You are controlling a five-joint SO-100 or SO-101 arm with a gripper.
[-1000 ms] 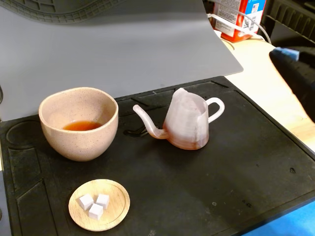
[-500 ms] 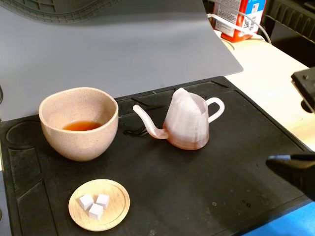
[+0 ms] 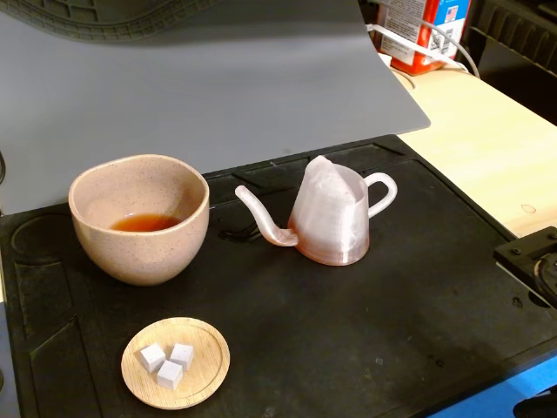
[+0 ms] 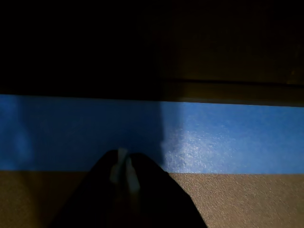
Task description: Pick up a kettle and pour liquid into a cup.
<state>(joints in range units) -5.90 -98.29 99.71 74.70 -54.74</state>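
Note:
In the fixed view the translucent pinkish-white kettle (image 3: pixel 331 218) stands upright on the black mat (image 3: pixel 374 331), its thin spout pointing left toward the cup and its loop handle to the right. The beige-pink speckled cup (image 3: pixel 139 222) stands to its left, apart from the spout tip, with a little amber-brown liquid (image 3: pixel 145 223) at the bottom. In the wrist view my gripper (image 4: pixel 124 166) shows as a dark shape at the bottom centre. Its fingertips are together and empty over a blue strip (image 4: pixel 213 137). Neither kettle nor cup shows in that view.
A small wooden dish (image 3: pixel 177 363) with three white cubes lies in front of the cup. A grey sheet (image 3: pixel 218 87) covers the back. A red and white carton (image 3: pixel 426 30) stands at the back right on the light wooden table (image 3: pixel 487 148). A black arm part (image 3: pixel 531 261) sits at the right edge.

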